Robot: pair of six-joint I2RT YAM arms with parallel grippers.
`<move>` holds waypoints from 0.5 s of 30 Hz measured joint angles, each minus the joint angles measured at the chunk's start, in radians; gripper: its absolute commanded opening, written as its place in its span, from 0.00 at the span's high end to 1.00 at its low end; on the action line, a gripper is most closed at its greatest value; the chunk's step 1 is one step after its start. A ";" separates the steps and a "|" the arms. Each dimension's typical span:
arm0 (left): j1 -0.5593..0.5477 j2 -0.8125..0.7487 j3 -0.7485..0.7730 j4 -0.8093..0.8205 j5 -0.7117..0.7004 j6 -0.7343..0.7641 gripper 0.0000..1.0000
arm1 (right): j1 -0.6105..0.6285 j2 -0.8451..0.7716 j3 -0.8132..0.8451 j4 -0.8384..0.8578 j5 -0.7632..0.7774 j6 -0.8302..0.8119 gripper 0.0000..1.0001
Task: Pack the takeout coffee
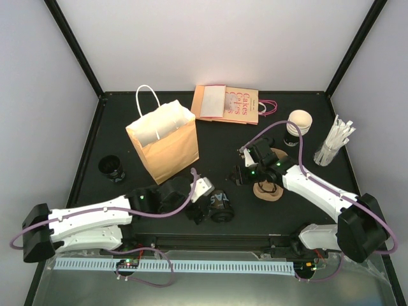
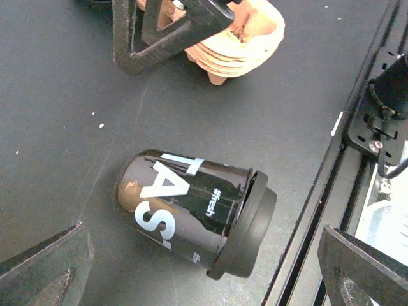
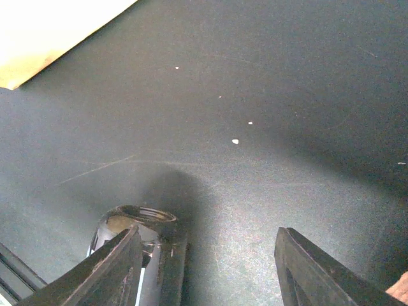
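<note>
Spread wide, my left fingers are above and short of the takeout coffee without gripping it. It is lying on its side on the black table, black paper with white lettering, its round black lid fitted. Beyond it, my right fingers are hanging open and empty near the brown pulp carrier. Farther back, the paper bag is standing upright.

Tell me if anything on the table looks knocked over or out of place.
Yes. The black coffee cup lies on its side near the front edge of the table, with its lid on and no spill visible. The left gripper is open above and short of it, not gripping.
</note>
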 measured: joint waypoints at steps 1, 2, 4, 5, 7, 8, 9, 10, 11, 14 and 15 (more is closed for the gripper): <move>0.000 -0.029 -0.026 0.018 0.010 0.011 0.01 | 0.000 0.000 0.000 0.001 0.000 0.000 0.40; 0.000 -0.056 -0.053 0.035 0.016 0.021 0.02 | 0.000 -0.001 0.000 0.002 0.000 0.000 0.40; 0.000 -0.090 -0.090 0.047 0.034 0.041 0.04 | 0.000 -0.002 0.000 0.005 0.000 0.001 0.40; 0.000 -0.092 -0.095 0.047 0.043 0.052 0.06 | 0.000 -0.002 0.000 0.005 0.000 0.001 0.40; 0.000 -0.085 -0.097 0.049 0.060 0.072 0.10 | 0.000 -0.002 0.000 0.006 0.000 0.002 0.40; 0.000 -0.076 -0.096 0.052 0.064 0.082 0.12 | 0.000 -0.002 0.000 0.006 0.000 0.002 0.40; 0.000 -0.061 -0.096 0.053 0.068 0.092 0.14 | 0.000 -0.002 0.000 0.006 0.000 0.002 0.40; 0.000 -0.043 -0.095 0.051 0.071 0.096 0.14 | 0.000 -0.002 0.000 0.007 -0.001 0.002 0.40; 0.000 -0.020 -0.094 0.051 0.074 0.101 0.14 | 0.000 -0.002 0.000 0.008 -0.001 0.002 0.40; -0.010 0.069 -0.078 0.039 0.076 0.115 0.14 | 0.000 -0.002 0.000 0.010 -0.002 0.002 0.40; -0.016 0.094 -0.074 0.036 0.076 0.118 0.14 | 0.000 -0.002 0.000 0.010 -0.002 0.002 0.40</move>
